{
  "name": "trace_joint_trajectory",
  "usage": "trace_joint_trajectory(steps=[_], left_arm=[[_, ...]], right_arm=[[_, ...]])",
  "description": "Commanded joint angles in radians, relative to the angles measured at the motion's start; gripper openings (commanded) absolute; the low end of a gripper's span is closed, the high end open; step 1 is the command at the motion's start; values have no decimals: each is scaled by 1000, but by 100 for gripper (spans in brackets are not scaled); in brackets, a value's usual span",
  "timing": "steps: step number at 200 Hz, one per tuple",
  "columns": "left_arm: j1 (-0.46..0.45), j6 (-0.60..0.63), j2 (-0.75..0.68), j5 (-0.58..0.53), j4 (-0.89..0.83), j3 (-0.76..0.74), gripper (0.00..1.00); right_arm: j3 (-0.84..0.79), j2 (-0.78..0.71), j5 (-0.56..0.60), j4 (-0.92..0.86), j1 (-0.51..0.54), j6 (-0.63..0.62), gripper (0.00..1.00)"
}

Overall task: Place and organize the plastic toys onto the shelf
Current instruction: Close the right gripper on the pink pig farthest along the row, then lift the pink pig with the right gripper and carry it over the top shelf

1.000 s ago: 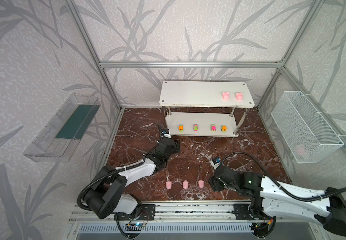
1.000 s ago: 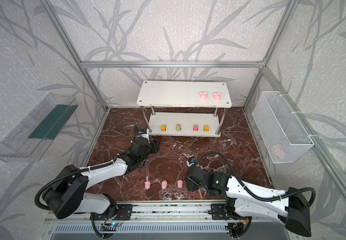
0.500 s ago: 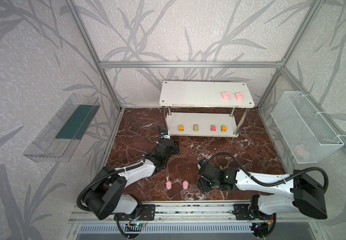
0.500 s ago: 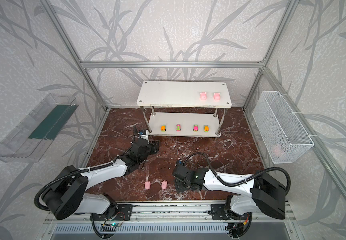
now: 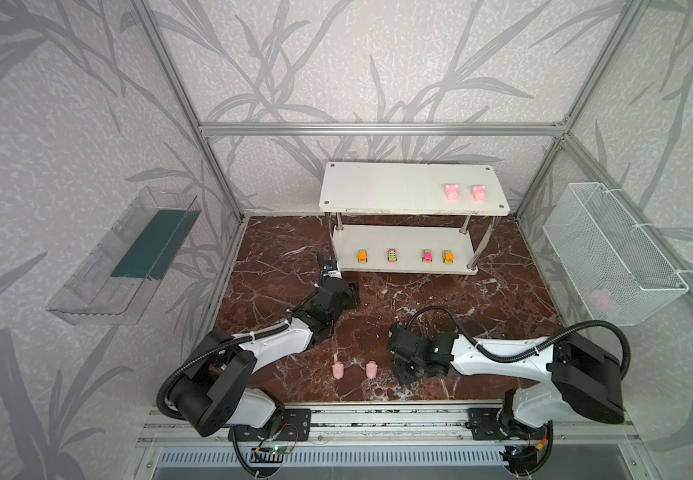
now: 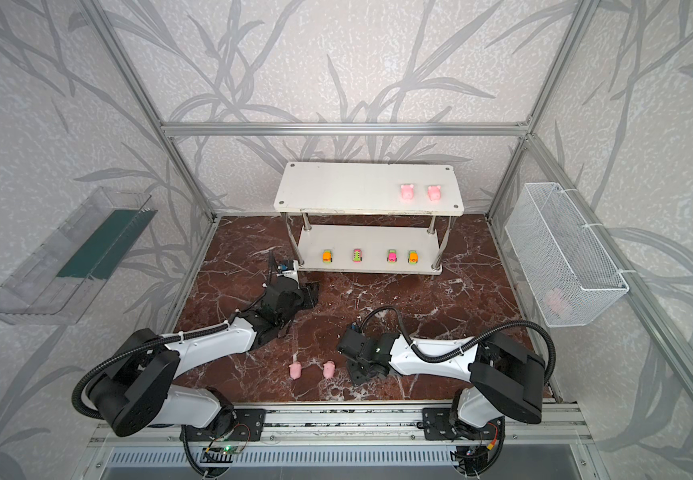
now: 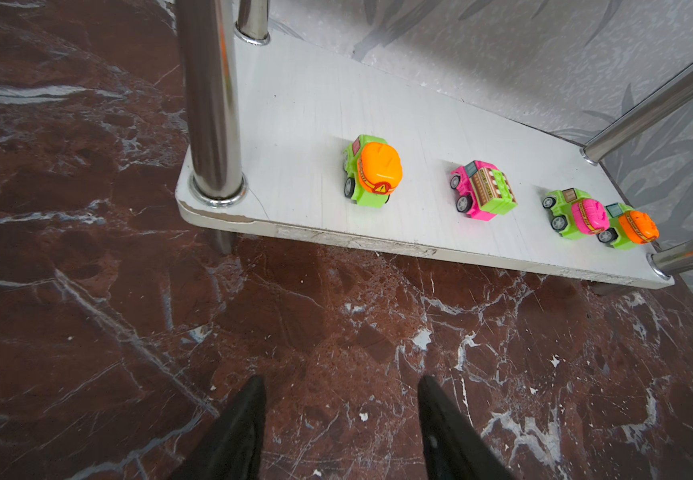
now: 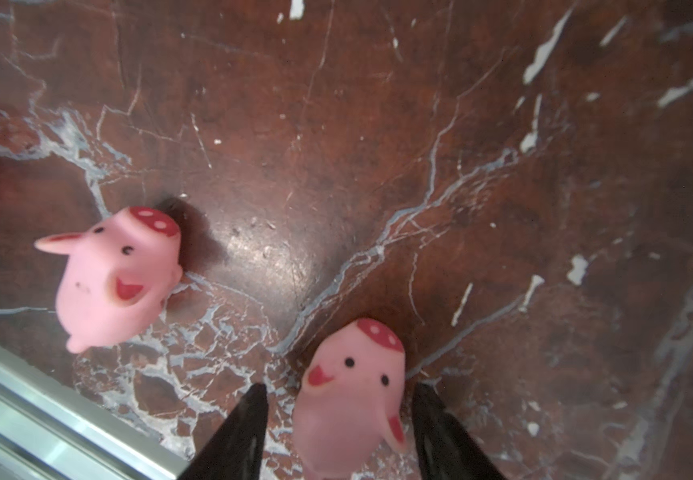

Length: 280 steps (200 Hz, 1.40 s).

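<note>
Top tier of white two-tier shelf (image 5: 378,189): left & mid bare, open from above; two pink pig figures (image 5: 453,192) take the right end. Lower tier: front access btwn chrome posts (image 7: 212,104), under the top board; row of four small plastic toy cars (image 7: 372,176) lines the front edge, right two nearly touching. Free: brown marble tabletop (image 5: 419,299) btwn shelf & arms. By the aluminium front rail (image 5: 378,415), two more pink pigs (image 5: 339,370) sit close beside the right hand (image 8: 338,388), a third pig (image 8: 353,365) btwn its spread fingers.
</note>
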Motion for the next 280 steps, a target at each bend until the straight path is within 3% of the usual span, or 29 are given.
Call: trace_joint_trajectory(steps=[1,47,87,116,147,177,231,280], left_arm=[[6,-9,12,-6,16,-2,57],[9,-12,23,-2,20,3,57],[13,-16,34,6,31,7,57],[14,-14,32,13,31,7,57],[17,-14,24,15,34,-2,57],[18,-26,26,17,50,-13,57],[19,-26,28,47,42,-10,57],[19,-21,44,83,44,-5,57]], right_arm=[[37,29,22,-50,1,-1,48],[58,30,57,-91,0,6,28],[90,-39,106,-157,-1,14,26],[219,-137,191,-334,-18,-30,27],[503,-225,253,-493,-105,-164,29],[839,-173,266,-567,-254,-319,30],[1346,108,175,-592,-499,-471,30],[1898,471,129,-814,-607,-501,30]])
